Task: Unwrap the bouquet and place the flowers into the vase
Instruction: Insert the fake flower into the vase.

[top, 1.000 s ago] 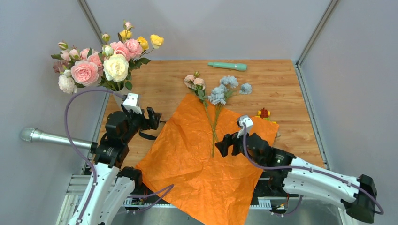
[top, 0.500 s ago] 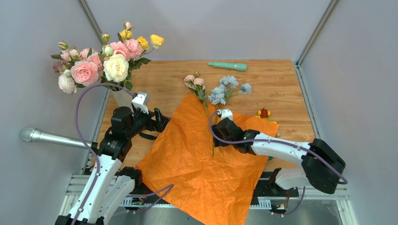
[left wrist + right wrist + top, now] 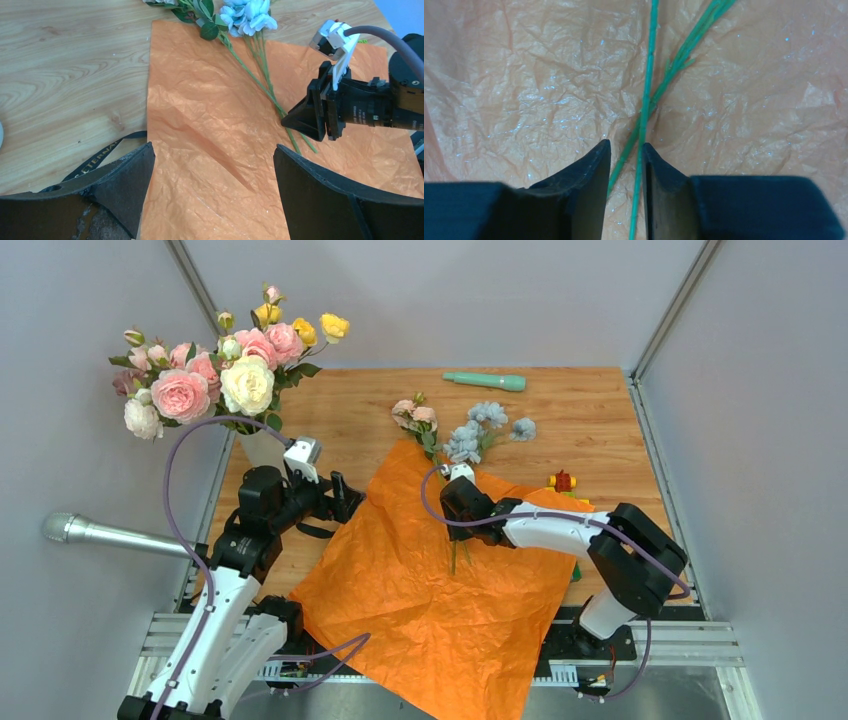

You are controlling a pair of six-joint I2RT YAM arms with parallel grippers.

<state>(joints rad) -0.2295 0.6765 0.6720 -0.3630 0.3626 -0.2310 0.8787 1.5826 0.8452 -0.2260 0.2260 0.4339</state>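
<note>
- Since a second ago, the right tool (image 3: 625, 150) has swung from the right side of the paper (image 3: 420, 590) to the sheet's middle, down onto the green stems (image 3: 646, 95). Its jaws have narrowed from wide to a slim gap. The left tool (image 3: 212, 155) has edged slightly toward the paper.
- The right tool straddles the crossed stems, which run between its fingers (image 3: 589, 170). Whether they are pinched I cannot tell.
- The left tool is spread wide and holds nothing. It hovers over the paper's left edge, with the black strap (image 3: 97, 160) lying on the worktop (image 3: 590, 410) beside it.
- The loose flowers (image 3: 470, 435), pale blue and pink, rest their blooms on bare wood just past the paper's far corner, with stems trailing back over the sheet.
- The vase (image 3: 262, 450) stands upright at the worktop's left edge, behind the left arm, carrying a bunch (image 3: 215, 370) of pink, white and yellow blooms.
- The paper is unfolded, and its near corner hangs over the worktop's near edge.
- A teal stick (image 3: 485, 381) lies near the far edge, and small toy blocks (image 3: 563, 481) sit by the paper's right corner.
</note>
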